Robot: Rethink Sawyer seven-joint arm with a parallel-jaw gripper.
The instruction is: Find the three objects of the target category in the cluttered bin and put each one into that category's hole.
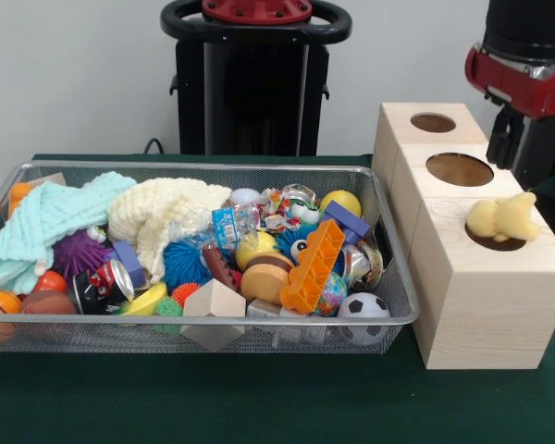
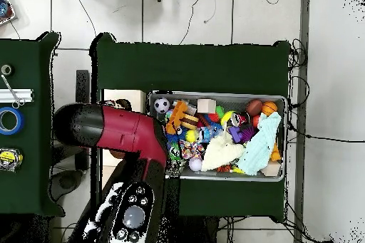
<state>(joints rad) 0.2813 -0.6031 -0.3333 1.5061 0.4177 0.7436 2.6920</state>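
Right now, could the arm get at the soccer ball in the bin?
Probably yes: the soccer ball lies uncovered in a corner of the bin, though the rim and an orange block crowd it.

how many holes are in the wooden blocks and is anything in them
3. The far hole and the middle hole look empty from the front; the near hole has a yellow plush toy sitting in it. The arm hides them overhead.

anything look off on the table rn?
One thing: a yellow plush toy sits jammed in the nearest hole of the wooden block, bulging above the rim rather than dropped through. The bin is cluttered, but nothing has spilled out.
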